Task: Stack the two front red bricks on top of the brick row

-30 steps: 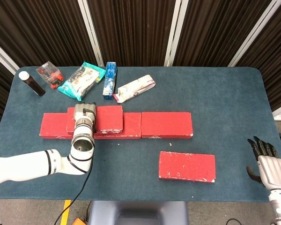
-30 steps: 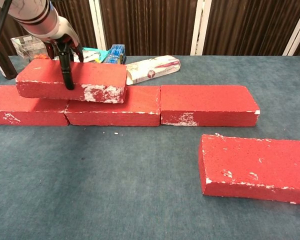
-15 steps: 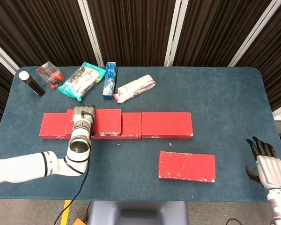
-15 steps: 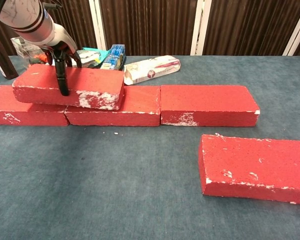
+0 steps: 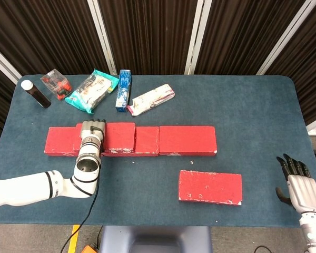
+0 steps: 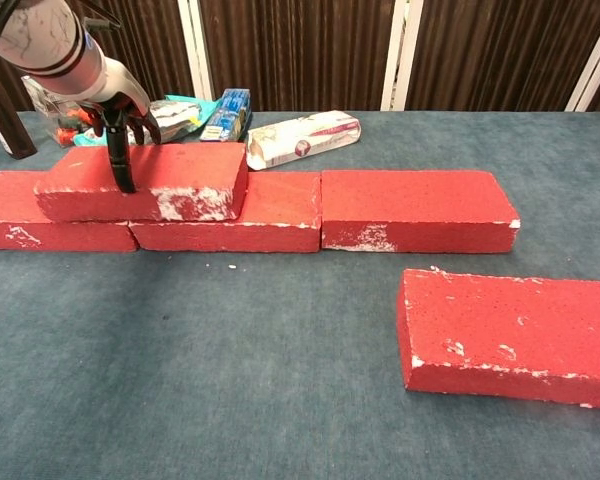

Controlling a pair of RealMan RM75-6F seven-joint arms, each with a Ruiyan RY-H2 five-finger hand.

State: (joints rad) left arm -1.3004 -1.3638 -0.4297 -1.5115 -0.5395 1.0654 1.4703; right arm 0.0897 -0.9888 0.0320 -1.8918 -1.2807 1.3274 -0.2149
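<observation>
A row of three red bricks [image 5: 187, 140] [image 6: 415, 210] lies across the table's middle. One more red brick [image 5: 117, 138] [image 6: 170, 178] lies on top of the row, over the seam between the left and middle bricks. My left hand [image 5: 93, 130] [image 6: 120, 112] grips its left part, with one finger down the front face and the others behind. The other front red brick [image 5: 210, 187] [image 6: 510, 335] lies flat alone, nearer the front right. My right hand [image 5: 300, 185] hovers open off the table's front right corner, holding nothing.
Along the back left stand a dark bottle [image 5: 35, 93], a clear box [image 5: 55, 83], a teal packet [image 5: 92, 89], a blue box [image 5: 123, 88] and a white-pink packet [image 5: 151, 99] [image 6: 305, 137]. Blue cloth covers the table [image 5: 253, 116].
My left hand has lowered the gripped brick and shifted it slightly left, from tilted above the row to lying flat on it. The right hand has hardly moved.
</observation>
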